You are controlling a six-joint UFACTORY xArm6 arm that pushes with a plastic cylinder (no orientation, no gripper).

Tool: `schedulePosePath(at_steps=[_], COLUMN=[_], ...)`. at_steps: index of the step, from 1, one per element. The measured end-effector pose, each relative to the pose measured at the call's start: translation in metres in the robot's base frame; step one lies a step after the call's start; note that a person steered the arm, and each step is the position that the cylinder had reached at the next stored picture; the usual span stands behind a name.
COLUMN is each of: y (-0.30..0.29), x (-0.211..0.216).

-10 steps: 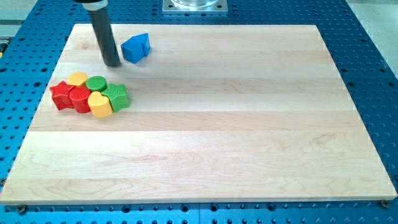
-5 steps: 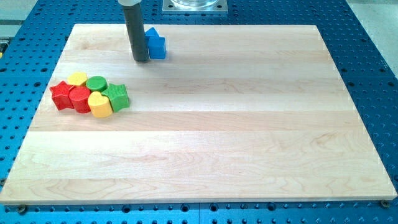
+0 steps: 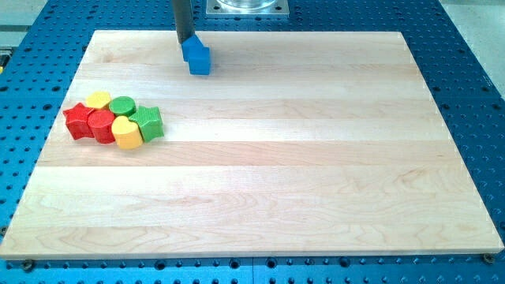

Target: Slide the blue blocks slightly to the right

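The blue blocks (image 3: 196,55) sit pressed together near the top edge of the wooden board (image 3: 260,150), left of centre; their separate shapes can be made out. My tip (image 3: 184,41) stands at their upper left, touching or almost touching them. The rod rises out of the view's top.
A tight cluster sits at the board's left: a red star (image 3: 76,120), a red block (image 3: 102,125), a yellow heart (image 3: 126,133), a green star (image 3: 148,123), a green cylinder (image 3: 122,106) and a yellow block (image 3: 98,99). A grey metal mount (image 3: 247,7) lies beyond the top edge.
My tip has moved right and towards the view's top, from left of the blue blocks to their upper left. The blue blocks have slid to the right and turned slightly.
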State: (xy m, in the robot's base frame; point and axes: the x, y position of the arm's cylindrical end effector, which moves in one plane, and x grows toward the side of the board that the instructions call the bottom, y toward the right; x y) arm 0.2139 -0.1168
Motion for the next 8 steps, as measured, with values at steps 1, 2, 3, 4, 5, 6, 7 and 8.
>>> schedulePosePath(at_steps=[1, 2, 3, 4, 5, 6, 7, 8], y=[-0.003, -0.020, -0.016, 0.031, 0.055, 0.055, 0.059, 0.036], x=[0.008, 0.008, 0.013, 0.044, 0.054, 0.054, 0.049, 0.011])
